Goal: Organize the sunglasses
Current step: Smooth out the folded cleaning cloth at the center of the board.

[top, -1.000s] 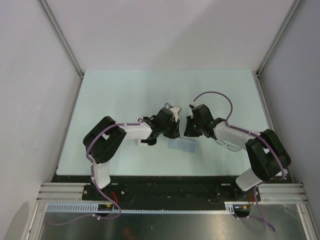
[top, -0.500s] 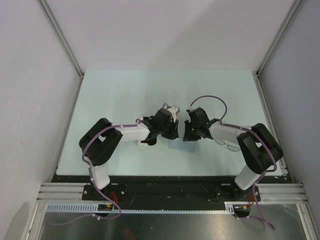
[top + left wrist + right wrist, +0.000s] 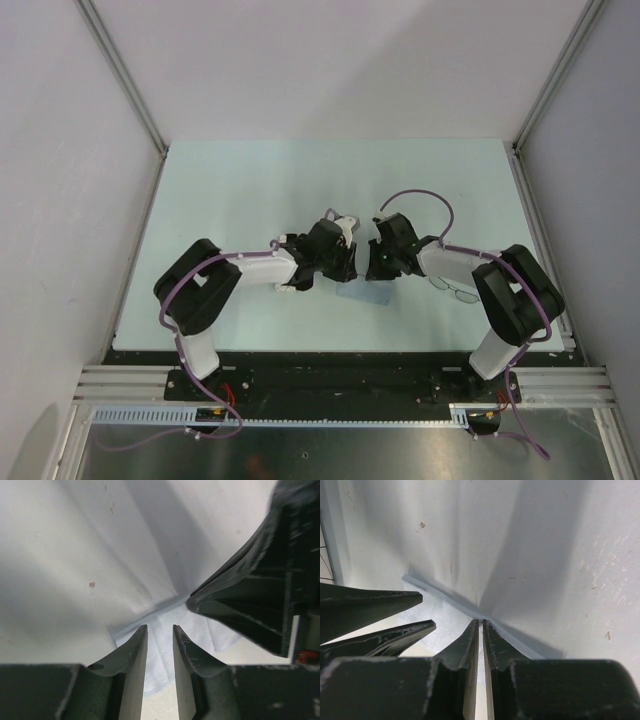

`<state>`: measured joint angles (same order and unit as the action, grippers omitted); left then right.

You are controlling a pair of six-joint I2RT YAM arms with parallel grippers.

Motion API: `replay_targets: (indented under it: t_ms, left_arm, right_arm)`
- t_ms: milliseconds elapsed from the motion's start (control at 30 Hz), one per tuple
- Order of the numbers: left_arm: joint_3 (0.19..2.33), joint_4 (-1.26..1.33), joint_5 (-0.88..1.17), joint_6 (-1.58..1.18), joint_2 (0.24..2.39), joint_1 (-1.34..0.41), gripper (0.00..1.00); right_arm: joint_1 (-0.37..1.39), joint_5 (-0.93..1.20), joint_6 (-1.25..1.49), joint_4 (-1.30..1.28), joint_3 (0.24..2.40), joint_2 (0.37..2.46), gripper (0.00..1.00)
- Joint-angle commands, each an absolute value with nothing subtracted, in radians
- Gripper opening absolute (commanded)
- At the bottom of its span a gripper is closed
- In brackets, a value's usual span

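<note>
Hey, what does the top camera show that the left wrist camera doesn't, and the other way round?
Only the top view: the glasses lying on the table beside the right arm, apart from the cloth. Only the left wrist view: the slight gap between the left hand's fingers over the cloth. Both: the pale blue cloth and the right hand close by.

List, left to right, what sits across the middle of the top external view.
Left arm's elbow → left gripper → right gripper → glasses → right arm's elbow. The blue cloth under both grippers is left out.
</note>
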<state>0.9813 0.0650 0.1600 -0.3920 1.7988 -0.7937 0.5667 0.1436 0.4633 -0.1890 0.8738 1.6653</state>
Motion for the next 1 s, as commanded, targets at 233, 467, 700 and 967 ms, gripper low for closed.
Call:
replay_targets:
  t_ms: [233,467,700,967]
  left_arm:
    - [0.962,0.069,0.127,-0.399,1.864,-0.801,0.31]
    - [0.953,0.057,0.12,-0.393,1.874,-0.801,0.31]
    - [0.954,0.051,0.107,-0.391,1.871,-0.801,0.31]
    - [0.953,0.045,0.101,-0.385,1.868,-0.801,0.31]
  right_arm:
    - [0.557,0.04,0.446,-0.276,0.888,1.666,0.13]
    - [0.543,0.02,0.44,-0.299,0.876,1.634,0.12]
    - [0.525,0.025,0.436,-0.302,0.832,1.606,0.13]
    - [0.495,0.018,0.433,-0.314,0.787,1.549,0.12]
